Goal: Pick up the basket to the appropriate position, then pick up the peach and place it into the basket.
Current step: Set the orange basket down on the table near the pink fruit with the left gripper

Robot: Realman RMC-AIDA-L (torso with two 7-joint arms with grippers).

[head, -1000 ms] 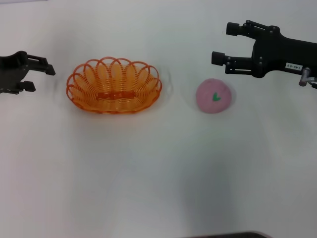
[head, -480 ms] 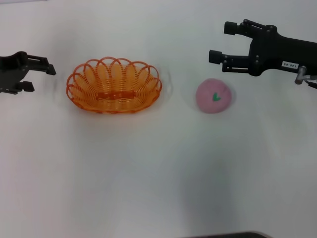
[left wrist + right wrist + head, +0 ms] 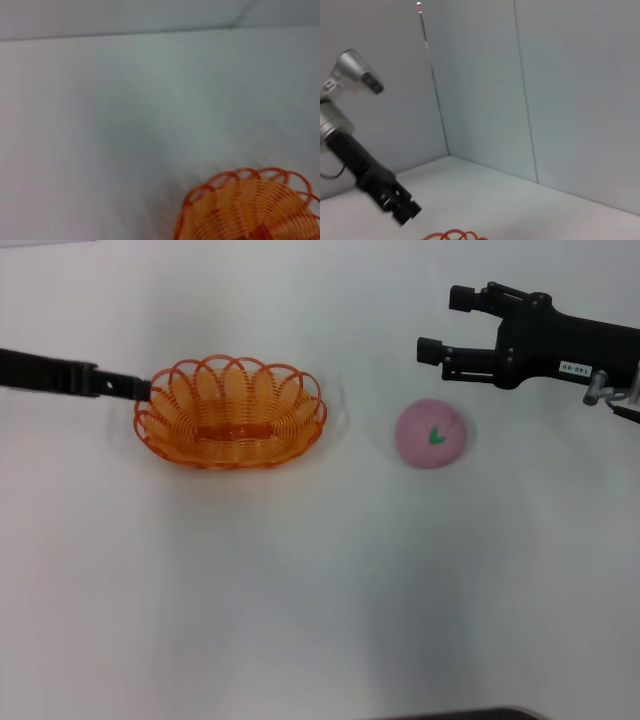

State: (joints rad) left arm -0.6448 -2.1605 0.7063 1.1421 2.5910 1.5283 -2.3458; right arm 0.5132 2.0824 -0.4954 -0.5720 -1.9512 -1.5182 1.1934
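The orange wire basket sits upright on the white table, left of centre. It also shows in the left wrist view, and its rim shows in the right wrist view. The pink peach with its green leaf mark lies to the basket's right, apart from it. My left gripper shows edge-on as a thin dark bar with its tip at the basket's left rim. It also shows in the right wrist view. My right gripper is open and empty, just behind and above the peach.
The white table runs bare in front of both objects. A dark edge shows at the bottom of the head view. Grey walls stand behind the table in the right wrist view.
My left gripper has turned edge-on and moved right, from the table's left edge to the basket's left rim. My right gripper has shifted slightly left and back. Basket and peach have not moved.
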